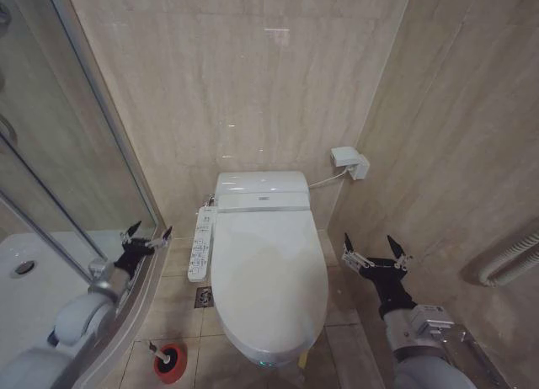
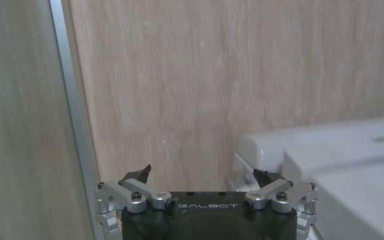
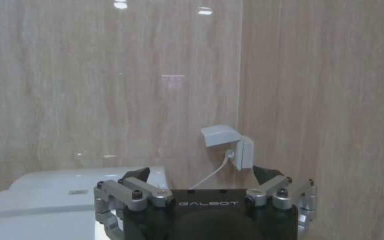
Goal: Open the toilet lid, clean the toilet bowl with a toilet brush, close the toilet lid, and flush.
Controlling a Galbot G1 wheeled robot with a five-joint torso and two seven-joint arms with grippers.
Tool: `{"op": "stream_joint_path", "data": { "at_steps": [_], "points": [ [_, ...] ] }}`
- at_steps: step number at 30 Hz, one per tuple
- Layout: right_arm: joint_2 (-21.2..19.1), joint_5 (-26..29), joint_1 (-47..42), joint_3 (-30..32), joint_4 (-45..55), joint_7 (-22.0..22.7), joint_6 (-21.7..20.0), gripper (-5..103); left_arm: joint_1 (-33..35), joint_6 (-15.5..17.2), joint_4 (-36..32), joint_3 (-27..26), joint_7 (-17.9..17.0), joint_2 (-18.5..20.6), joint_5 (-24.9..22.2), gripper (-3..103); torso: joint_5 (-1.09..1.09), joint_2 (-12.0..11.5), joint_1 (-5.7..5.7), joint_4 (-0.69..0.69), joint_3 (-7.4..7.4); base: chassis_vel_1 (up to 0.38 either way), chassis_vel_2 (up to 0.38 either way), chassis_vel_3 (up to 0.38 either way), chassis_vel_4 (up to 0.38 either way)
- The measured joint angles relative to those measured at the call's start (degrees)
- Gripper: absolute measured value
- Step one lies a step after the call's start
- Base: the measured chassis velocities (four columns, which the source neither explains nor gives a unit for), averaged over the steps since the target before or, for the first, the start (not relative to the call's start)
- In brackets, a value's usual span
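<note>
Porcelain and pale tile surrounded the robot. The toilet lid [image 1: 268, 271] lay shut over the toilet bowl [image 1: 253, 353], directly ahead between the two arms. The left gripper [image 1: 147, 235] hovered beside the shower enclosure [image 1: 76, 178], left of the side control panel [image 1: 201, 242], jaws spread wide and empty. The right gripper [image 1: 374, 247] hung right of the toilet near the side wall, jaws likewise wide, holding nothing. The toilet brush [image 1: 157, 350] stood in its red holder [image 1: 170, 361] on the floor, left of the bowl's front.

Glossy white toilet lid [image 1: 268, 267]; red brush holder [image 1: 171, 360].
</note>
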Motion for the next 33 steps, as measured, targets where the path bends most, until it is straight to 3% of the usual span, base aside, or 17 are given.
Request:
{"op": "stream_joint_path", "data": {
  "at_steps": [10,13,14,17,22,28,33],
  "points": [
    [0.0,0.0,0.0,0.0,0.0,0.0,0.0,100,-13.1,-1.1,9.8,7.9,0.1,1.0,-0.5,100,0.01,0.0,0.0,0.03,0.0,0.0,0.0,0.0,0.0],
    [0.0,0.0,0.0,0.0,0.0,0.0,0.0,100,-21.0,-3.2,17.2,15.9,0.2,0.4,0.0,100,0.01,0.0,-0.01,-0.01,0.0,0.0,0.0,0.0,0.0],
    [0.0,0.0,0.0,0.0,0.0,0.0,0.0,100,-21.0,-3.2,17.2,15.9,0.2,0.4,0.0,100,0.01,0.0,-0.01,-0.01,0.0,0.0,0.0,0.0,0.0],
    [0.0,0.0,0.0,0.0,0.0,0.0,0.0,100,-27.0,-3.8,23.1,21.8,0.3,-1.1,0.8,100,0.01,0.0,0.0,0.01,0.0,0.0,0.0,0.0,0.0],
    [0.0,0.0,0.0,0.0,0.0,0.0,0.0,100,-33.3,-4.9,30.0,26.4,0.9,-3.3,1.5,100,0.01,0.0,-0.01,0.02,0.0,0.0,0.0,0.0,0.0],
    [0.0,0.0,0.0,0.0,0.0,0.0,0.0,100,-44.1,-10.1,44.9,33.9,3.5,-8.5,4.7,100,0.01,0.0,0.0,0.01,0.0,0.0,0.0,0.0,0.0],
    [0.0,0.0,0.0,0.0,0.0,0.0,0.0,100,-46.9,-12.8,50.1,36.2,4.9,-9.8,6.5,100,0.02,0.0,0.0,-0.02,0.0,0.0,0.0,0.0,0.0]
  ]
}}
